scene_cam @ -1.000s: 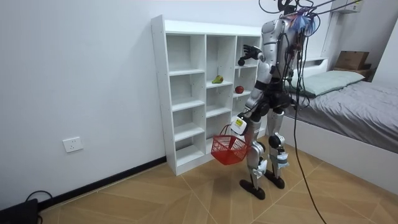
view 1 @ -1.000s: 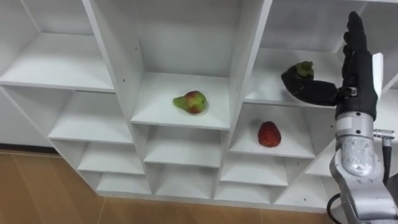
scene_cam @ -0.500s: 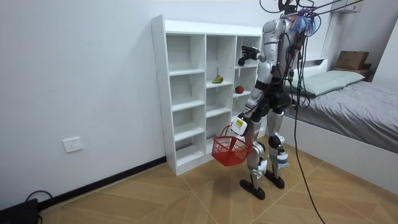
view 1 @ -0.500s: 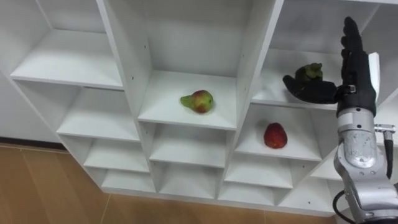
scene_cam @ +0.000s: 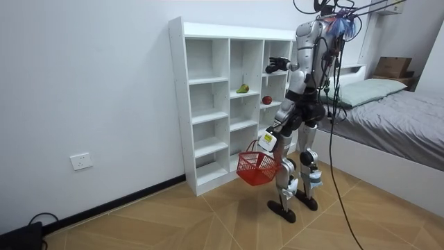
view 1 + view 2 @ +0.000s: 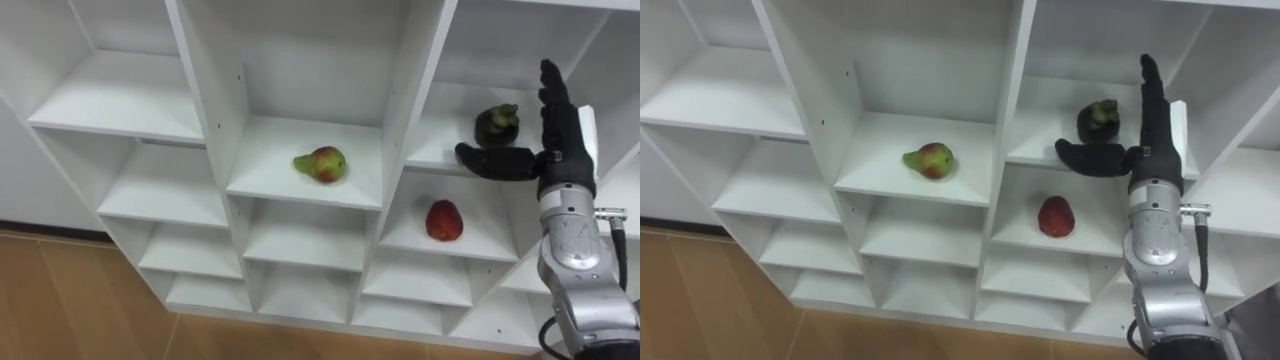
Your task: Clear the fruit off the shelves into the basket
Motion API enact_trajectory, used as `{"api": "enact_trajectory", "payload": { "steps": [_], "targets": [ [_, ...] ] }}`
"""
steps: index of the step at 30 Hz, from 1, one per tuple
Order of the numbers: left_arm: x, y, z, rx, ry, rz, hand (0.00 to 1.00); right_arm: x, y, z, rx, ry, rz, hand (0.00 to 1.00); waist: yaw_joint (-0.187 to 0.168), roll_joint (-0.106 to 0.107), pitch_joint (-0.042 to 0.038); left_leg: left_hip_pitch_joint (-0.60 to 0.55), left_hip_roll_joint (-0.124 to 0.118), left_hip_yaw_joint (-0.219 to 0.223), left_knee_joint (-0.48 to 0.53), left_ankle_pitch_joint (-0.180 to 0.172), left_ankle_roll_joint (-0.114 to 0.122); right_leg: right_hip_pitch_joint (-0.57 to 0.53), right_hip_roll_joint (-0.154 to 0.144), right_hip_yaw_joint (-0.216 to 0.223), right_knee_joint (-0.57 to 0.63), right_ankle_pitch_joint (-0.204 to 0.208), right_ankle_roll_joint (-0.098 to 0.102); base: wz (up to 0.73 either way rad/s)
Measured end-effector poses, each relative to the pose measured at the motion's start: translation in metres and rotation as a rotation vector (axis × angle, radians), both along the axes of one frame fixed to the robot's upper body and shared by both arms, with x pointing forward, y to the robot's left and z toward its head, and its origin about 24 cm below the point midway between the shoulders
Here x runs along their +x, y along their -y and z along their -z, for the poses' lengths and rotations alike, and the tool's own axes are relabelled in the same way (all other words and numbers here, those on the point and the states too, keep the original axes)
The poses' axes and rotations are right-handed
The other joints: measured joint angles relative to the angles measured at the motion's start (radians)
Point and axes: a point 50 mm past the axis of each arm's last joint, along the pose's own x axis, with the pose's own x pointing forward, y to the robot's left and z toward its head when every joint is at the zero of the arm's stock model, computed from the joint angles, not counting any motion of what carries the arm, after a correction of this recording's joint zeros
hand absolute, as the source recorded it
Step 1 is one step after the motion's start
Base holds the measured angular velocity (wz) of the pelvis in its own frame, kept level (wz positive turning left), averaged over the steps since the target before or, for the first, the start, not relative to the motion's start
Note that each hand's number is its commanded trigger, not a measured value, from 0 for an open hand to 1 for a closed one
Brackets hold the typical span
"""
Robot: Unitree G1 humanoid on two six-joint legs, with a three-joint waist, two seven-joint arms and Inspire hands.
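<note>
– In the white closet (image 6: 408, 100), which items stand on the shelves?
– Item one: pear (image 6: 321, 164), green with a red flush, lying on its side on the middle column's shelf. Item two: red fruit (image 6: 443, 220), right column, a shelf set a little lower than the pear's. Item three: dark fruit (image 6: 496, 125) with a green top, right column, on the shelf directly above the red fruit. All three rest on their shelves.
– Right hand?
– Right hand (image 6: 558, 145): raised in front of the right column. Fingers are straight and point up, just to the right of the dark fruit. The thumb is stretched out leftward below the fruit. It grips nothing. Whether the thumb touches the fruit cannot be told.
– Left hand?
– Left hand (image 5: 268, 141): lowered beside the robot's thigh in the room view, closed on the handle of a red basket (image 5: 255, 169), which hangs below it. Basket contents: cannot be made out.
– Robot's position?
– Upright on the wooden floor (image 5: 208, 222), facing the closet's right column, with a bed (image 5: 395, 111) at the room view's right.
</note>
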Motion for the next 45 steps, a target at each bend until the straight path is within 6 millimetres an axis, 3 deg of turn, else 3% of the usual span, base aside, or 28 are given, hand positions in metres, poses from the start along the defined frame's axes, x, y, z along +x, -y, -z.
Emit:
{"api": "enact_trajectory", "payload": {
  "steps": [22, 34, 45],
  "targets": [
    [-0.008, -0.002, 0.001, 0.008, -0.049, -0.011, 1.0, -0.001, 0.015, 0.018, 0.014, -0.115, 0.013, 0.0, -0.003, 0.0, -0.0033, 0.004, -0.001, -0.017, 0.015, 0.0, 0.0, 0.016, 0.001, -0.025, -0.013, 0.0, 0.0, 0.02],
    [-0.007, -0.004, 0.0, 0.012, -0.057, -0.01, 1.0, -0.002, 0.017, 0.018, 0.048, -0.113, 0.029, 0.0, 0.011, -0.007, -0.0093, 0.003, -0.002, -0.02, 0.018, 0.0, -0.001, 0.016, 0.001, -0.022, -0.013, 0.0, -0.001, 0.01],
    [-0.004, -0.009, -0.001, 0.022, -0.049, -0.005, 1.0, 0.006, 0.015, 0.008, 0.043, -0.08, 0.009, 0.0, 0.019, -0.012, -0.0069, -0.009, -0.003, -0.023, 0.018, 0.001, -0.001, 0.015, 0.001, -0.02, -0.015, 0.0, -0.001, 0.0]
  ]
}}
